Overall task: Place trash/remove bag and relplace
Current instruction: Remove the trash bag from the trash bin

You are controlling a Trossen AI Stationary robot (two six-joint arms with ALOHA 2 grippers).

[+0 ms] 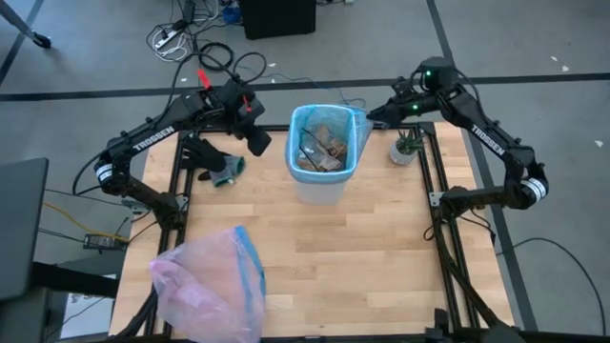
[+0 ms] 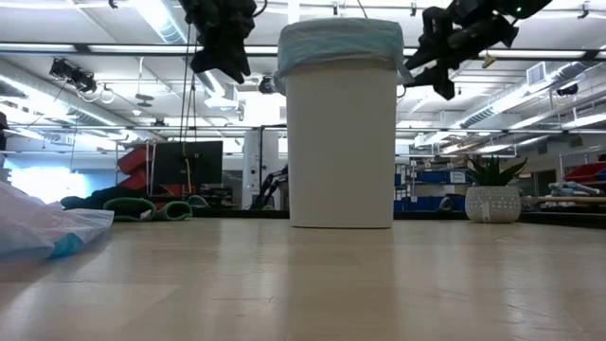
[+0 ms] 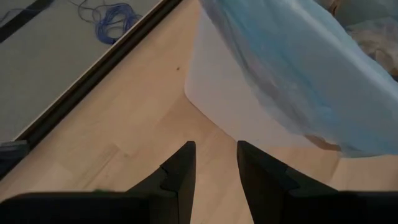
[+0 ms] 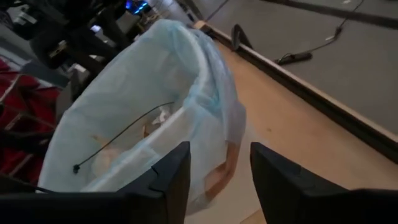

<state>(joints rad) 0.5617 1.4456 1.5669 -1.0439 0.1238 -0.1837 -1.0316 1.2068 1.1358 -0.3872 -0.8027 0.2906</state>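
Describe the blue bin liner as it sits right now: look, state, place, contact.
The bag is thin, light-blue, translucent, crinkly plastic lining the white bin near the table's far middle. Its top is folded over the bin's rim as a band. Inside lie the trash: brownish litter and a thin dark twig. The left hand and right hand, both open, flank the rim without gripping it.
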